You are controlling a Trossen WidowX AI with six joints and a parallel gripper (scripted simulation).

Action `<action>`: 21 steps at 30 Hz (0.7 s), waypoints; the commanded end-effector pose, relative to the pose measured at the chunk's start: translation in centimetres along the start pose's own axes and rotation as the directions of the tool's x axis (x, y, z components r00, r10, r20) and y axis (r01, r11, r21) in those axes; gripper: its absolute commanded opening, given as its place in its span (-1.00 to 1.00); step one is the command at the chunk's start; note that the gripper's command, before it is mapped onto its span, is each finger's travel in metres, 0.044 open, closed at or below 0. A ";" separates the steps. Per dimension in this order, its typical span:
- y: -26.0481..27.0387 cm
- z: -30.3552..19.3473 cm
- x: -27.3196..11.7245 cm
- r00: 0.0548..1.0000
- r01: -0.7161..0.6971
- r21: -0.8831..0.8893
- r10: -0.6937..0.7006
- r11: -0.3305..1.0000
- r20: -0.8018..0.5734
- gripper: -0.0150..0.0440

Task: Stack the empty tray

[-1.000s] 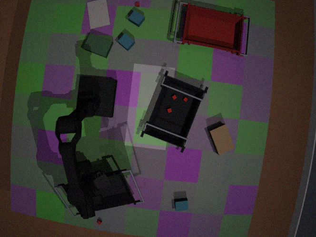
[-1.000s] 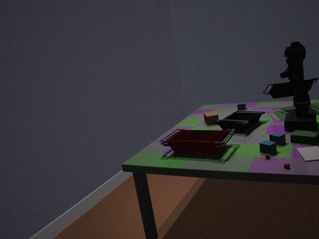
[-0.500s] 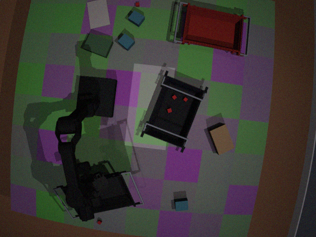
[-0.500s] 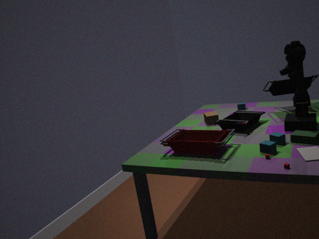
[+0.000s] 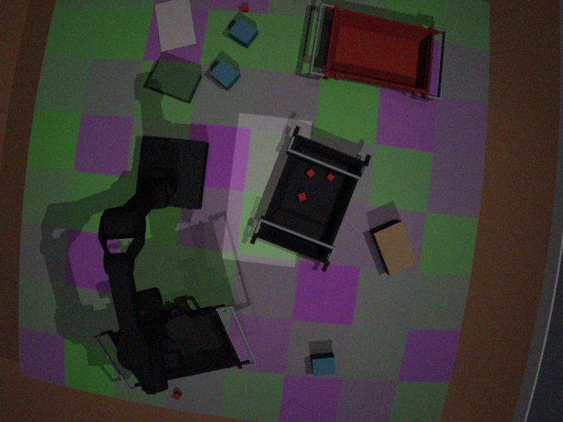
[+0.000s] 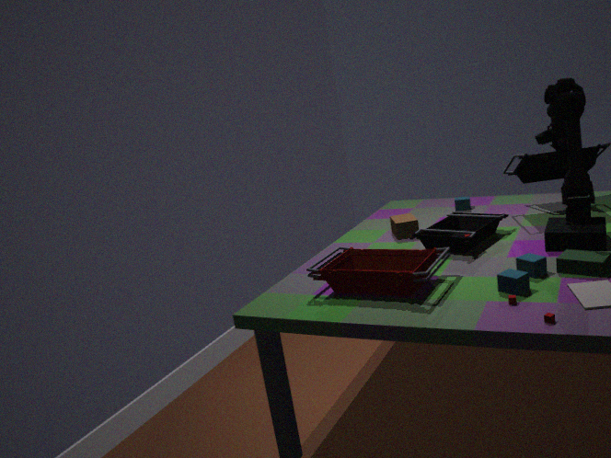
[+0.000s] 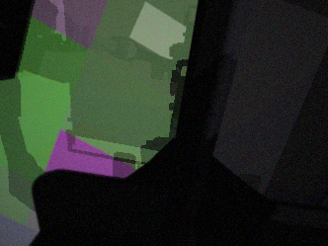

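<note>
The loaded black tray (image 5: 324, 217) (image 6: 448, 243) stands upright mid-table with three small red blocks (image 5: 301, 197) inside. Its grey wire bars (image 5: 324, 163) (image 5: 296, 234) lie across its top, one near each end. The empty black tray (image 5: 202, 340) (image 6: 540, 168) is high above the table at the lower left in the top view; it looks slightly tilted in the exterior view. Its bars (image 5: 243, 335) stick out past its ends. My gripper (image 5: 175, 317) is shut on a long wall of this tray, away from the loaded one. The arm and darkness hide much of the fingers.
A red tray (image 5: 376, 48) (image 6: 372, 284) stands at the upper right in the top view. An orange block (image 5: 395, 247) (image 6: 404, 226) is beside the loaded tray. Blue blocks (image 5: 243, 32) (image 5: 224, 73) (image 5: 323, 365), a green block (image 5: 172, 79) and a white sheet (image 5: 175, 24) also lie around.
</note>
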State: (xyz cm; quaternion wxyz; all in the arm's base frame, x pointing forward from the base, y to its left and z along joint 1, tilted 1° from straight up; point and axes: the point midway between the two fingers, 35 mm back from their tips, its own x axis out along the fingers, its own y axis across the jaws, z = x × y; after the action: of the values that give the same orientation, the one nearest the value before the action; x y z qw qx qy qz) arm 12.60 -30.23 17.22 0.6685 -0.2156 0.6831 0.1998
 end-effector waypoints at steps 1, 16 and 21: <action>-0.4 0.5 -0.4 1.000 0.016 -0.008 -0.016 1.000 -0.003 -0.49; -0.9 6.4 -0.4 1.000 0.018 -0.125 -0.017 0.992 0.005 -0.49; -0.9 8.4 -0.4 1.000 0.019 -0.164 -0.018 0.986 0.008 -0.49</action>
State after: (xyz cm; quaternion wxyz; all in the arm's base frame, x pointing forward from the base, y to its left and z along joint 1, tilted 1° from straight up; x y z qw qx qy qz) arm 18.98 -26.71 17.16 0.6527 -0.2646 0.6651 0.2480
